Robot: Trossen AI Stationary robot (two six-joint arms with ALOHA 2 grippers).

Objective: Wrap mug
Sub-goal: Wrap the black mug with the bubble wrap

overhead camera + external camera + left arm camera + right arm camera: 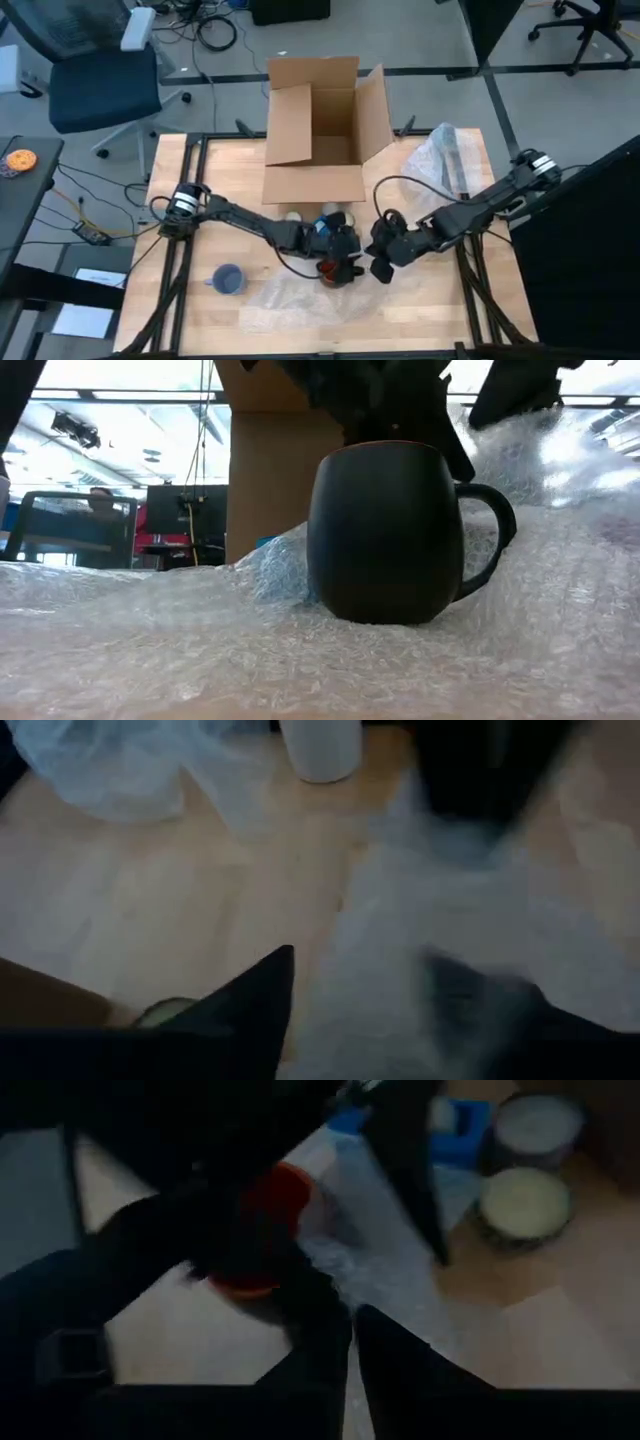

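the left gripper (pixel 345 250) hangs right over the dark mug (pixel 331 270), near the middle of the table (pixel 180 210). its fingers (pixel 255 995) are spread apart, and it holds nothing that can be seen. the right gripper (pixel 378 266) sits just beside the mug on the other side. its fingers (pixel 310 1340) are pressed close together with only a thin gap, and nothing shows between them.

the mug stands upright on a sheet of bubble wrap (pixel 290 305). it is black outside and red inside, and in the low view its handle (pixel 487 540) sticks out to the side. the wrap (pixel 200 630) lies flat and bumpy all around it.

behind the mug is an open cardboard box (pixel 315 135). a blue mug (pixel 228 279) stands near the front on the left arm's side. a bunched-up pile of plastic wrap (pixel 440 160) lies near the right arm.
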